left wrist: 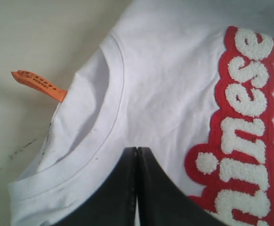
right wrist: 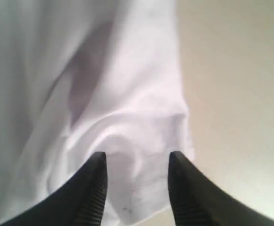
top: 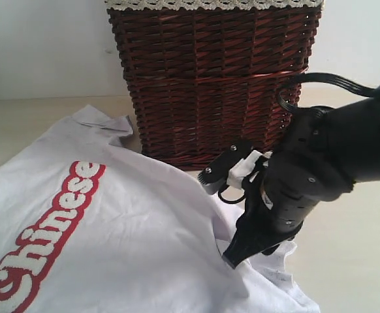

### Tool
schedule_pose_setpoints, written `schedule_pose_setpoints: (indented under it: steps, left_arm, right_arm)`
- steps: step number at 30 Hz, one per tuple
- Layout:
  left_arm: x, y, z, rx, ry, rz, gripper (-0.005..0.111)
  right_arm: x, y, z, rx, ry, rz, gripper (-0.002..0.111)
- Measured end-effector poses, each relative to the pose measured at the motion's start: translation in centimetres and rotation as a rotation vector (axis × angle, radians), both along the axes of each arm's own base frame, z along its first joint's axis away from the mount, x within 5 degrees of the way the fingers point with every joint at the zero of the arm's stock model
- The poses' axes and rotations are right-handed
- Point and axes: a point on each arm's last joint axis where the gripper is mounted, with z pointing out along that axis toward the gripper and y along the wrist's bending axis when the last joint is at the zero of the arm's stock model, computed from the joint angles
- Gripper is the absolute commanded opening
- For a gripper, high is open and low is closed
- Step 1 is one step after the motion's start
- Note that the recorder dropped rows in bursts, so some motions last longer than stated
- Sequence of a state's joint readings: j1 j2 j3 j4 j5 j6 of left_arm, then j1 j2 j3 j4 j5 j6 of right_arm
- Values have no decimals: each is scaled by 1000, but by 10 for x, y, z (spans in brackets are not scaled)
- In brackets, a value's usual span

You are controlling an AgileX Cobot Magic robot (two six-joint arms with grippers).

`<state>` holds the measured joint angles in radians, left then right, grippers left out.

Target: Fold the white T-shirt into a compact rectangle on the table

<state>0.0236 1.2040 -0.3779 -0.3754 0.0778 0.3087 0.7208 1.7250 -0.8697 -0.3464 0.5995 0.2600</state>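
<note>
Table (top: 363, 261), T-shirt (top: 144, 228) beneath right hand (right wrist: 137, 162)

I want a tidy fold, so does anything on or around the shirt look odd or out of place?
An orange tag pokes out from the white T-shirt at its collar, over the table. Fabric also lies bunched at the open right claw.

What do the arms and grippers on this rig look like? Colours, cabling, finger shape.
Right arm: glossy black housing with screws, a black cable looping behind the wrist, a white part near the gripper base. Right gripper: black tapered fingers with ribbed inner faces. Left gripper: black, wedge-shaped.
</note>
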Motion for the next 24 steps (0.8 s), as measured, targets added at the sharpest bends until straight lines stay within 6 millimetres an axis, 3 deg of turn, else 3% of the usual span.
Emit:
schedule_pose_setpoints:
  steps: [6, 14, 16, 21, 24]
  left_arm:
    - [0, 0, 0, -9, 2, 7, 0]
    - [0, 0, 0, -15, 7, 9, 0]
    - [-1, 0, -1, -16, 9, 9, 0]
    - [-1, -1, -1, -17, 15, 7, 0]
    - [-1, -1, -1, -17, 15, 7, 0]
  right_arm:
    - [5, -21, -16, -57, -161, -182, 42]
    - [8, -12, -41, 14, -138, -143, 40]
    - [8, -13, -41, 8, -140, -139, 34]
    - [8, -15, -42, -33, -145, -133, 0]
    - [9, -18, -41, -68, -156, -121, 0]
